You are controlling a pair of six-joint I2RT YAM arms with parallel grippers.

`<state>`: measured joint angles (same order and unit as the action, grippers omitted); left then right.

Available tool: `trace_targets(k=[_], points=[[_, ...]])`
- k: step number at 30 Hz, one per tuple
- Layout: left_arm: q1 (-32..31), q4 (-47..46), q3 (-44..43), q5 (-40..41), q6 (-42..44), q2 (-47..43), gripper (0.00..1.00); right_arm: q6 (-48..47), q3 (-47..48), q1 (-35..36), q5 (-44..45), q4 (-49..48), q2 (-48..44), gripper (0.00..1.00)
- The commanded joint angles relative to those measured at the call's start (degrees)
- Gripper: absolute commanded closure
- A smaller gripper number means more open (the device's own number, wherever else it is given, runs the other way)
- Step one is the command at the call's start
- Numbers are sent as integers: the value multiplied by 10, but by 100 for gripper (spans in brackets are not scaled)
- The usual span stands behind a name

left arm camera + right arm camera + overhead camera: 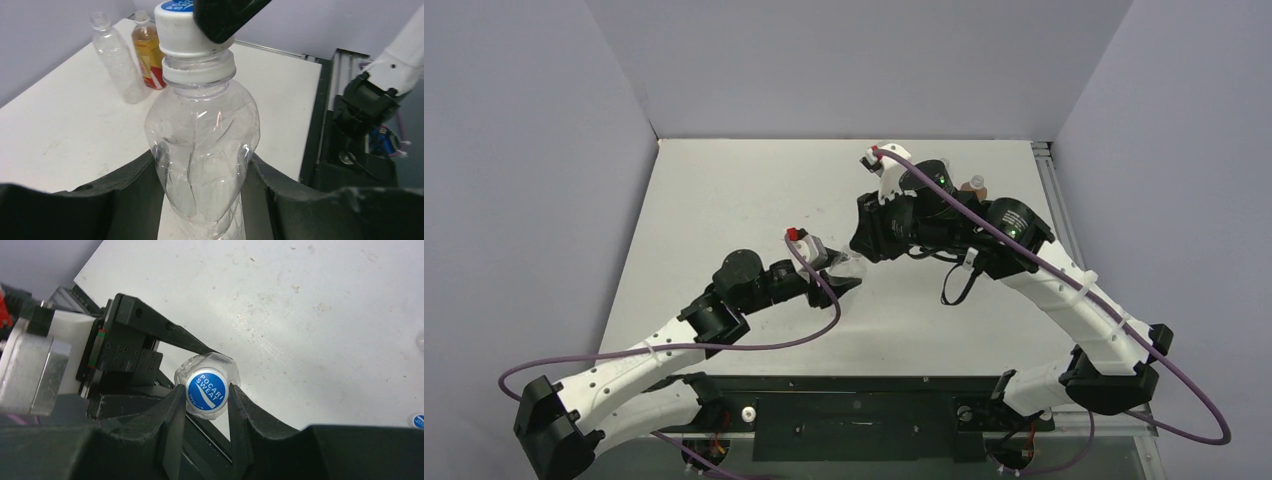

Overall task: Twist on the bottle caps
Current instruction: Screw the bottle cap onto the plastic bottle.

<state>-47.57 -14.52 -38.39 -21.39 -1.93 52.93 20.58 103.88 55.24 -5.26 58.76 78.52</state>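
A clear, colourless bottle [202, 130] stands upright between my left gripper's [202, 167] black fingers, which are shut on its body. On its neck sits a blue-and-white cap [180, 30]. From above, my right gripper [207, 399] is shut on that cap [206, 390], one finger on each side of it, with the bottle's clear shoulder [227, 365] showing around the cap. In the top view the two grippers meet at the bottle [849, 268] near the table's middle. No plain white cap shows.
A second clear bottle [116, 60] and an amber-orange bottle [147, 55] stand together at the table's far right; the amber bottle [976, 186] shows behind my right arm. Another blue-and-white cap [417, 420] lies loose on the table. A metal rail [1049, 180] runs along the table's right edge.
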Motion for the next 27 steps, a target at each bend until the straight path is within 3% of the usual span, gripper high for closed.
trace_targets(k=[1,7,16,27], points=[[-24,-120,-49,168,43,4,89,89,17,6,6,27,50,89],[-42,-138,-62,271,59,34,89,156,35,0,74,29,90,88],[-54,-167,-84,362,57,87,89,218,63,-9,142,16,123,87],[-55,-190,-84,391,45,112,89,241,86,-14,155,-15,138,83]])
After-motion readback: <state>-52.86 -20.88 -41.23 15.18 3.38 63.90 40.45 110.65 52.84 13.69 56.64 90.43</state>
